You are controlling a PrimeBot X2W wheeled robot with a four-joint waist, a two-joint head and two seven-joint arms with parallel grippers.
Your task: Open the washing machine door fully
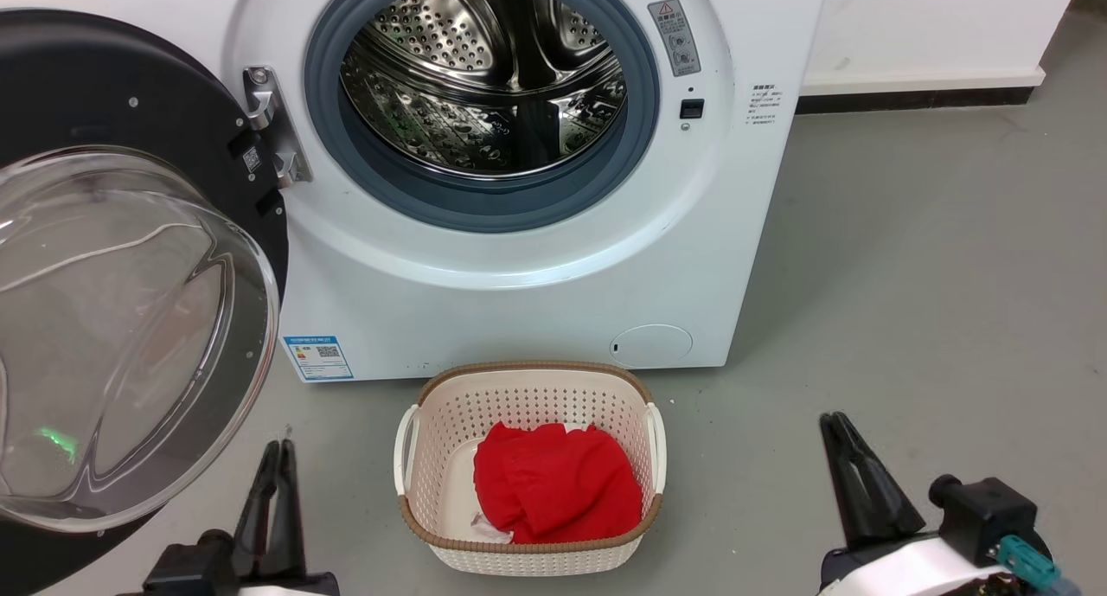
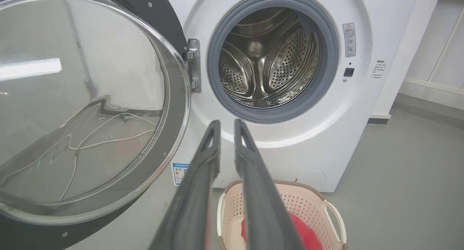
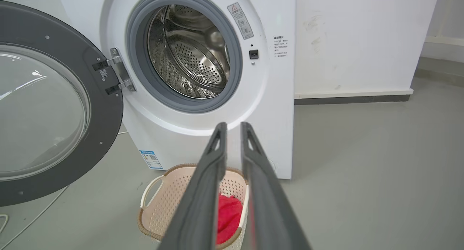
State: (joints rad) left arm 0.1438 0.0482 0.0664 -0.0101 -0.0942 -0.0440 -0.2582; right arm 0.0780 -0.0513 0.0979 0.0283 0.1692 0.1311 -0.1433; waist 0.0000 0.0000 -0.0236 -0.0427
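The washing machine (image 1: 536, 293) is a white front-loader whose steel drum (image 1: 484, 77) lies exposed inside a grey gasket. The washing machine door (image 1: 121, 319), black-rimmed with a bulging clear glass bowl, hangs swung out on its left hinge (image 1: 272, 129), facing me. In the left wrist view the door (image 2: 83, 108) takes up the left half. My left gripper (image 1: 281, 447) sits low, just right of the door's lower edge and apart from it, fingers close together and holding nothing. My right gripper (image 1: 835, 419) rests over bare floor at the lower right, also shut and holding nothing.
A cream laundry basket (image 1: 527, 397) with a red cloth (image 1: 553, 483) stands on the grey floor right before the machine, between my grippers. A white wall with a dark baseboard (image 1: 917, 94) runs behind on the right. A thin cable (image 3: 36, 217) trails on the floor under the door.
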